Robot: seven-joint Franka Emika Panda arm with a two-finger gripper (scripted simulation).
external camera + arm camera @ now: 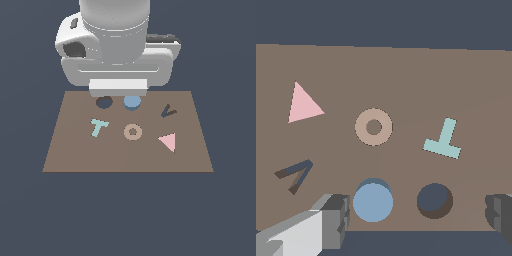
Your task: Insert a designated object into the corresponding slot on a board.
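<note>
The blue disc lies flat on the brown board near its far edge. The dark circular slot sits just beside it, toward the exterior view's left. The arm's white hand hangs over that far edge and hides the fingertips in the exterior view. In the wrist view the gripper is open and empty above the board. Its two grey fingers stand wide apart. The disc and the slot both lie between them, the disc close to one finger.
On the board also lie a tan ring, a teal T and a pink triangle. A dark V-shaped cutout is near the far edge. Dark floor surrounds the board.
</note>
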